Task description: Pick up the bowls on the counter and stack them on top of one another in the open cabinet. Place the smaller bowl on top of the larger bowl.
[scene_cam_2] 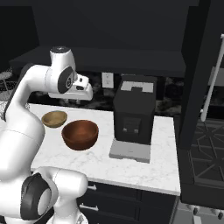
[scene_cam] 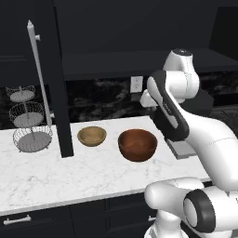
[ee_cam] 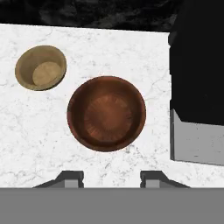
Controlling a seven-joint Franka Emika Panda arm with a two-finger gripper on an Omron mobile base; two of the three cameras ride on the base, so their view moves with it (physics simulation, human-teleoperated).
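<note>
The larger bowl (ee_cam: 106,113) lies below the spread tool (ee_cam: 111,177); the left base view adds a wire basket stand (scene_cam: 29,122).

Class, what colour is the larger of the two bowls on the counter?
Deep reddish-brown wood; the larger bowl shows best in the hand view.

The larger bowl (ee_cam: 106,113) is reddish-brown wood, smooth with a faint sheen and fine ringed grain inside. The smaller bowl (ee_cam: 40,68) is pale tan wood, matt. The counter (scene_cam: 93,174) is white, grey-veined marble, polished. The basket stand (scene_cam: 29,122) is thin silvery wire.
</note>
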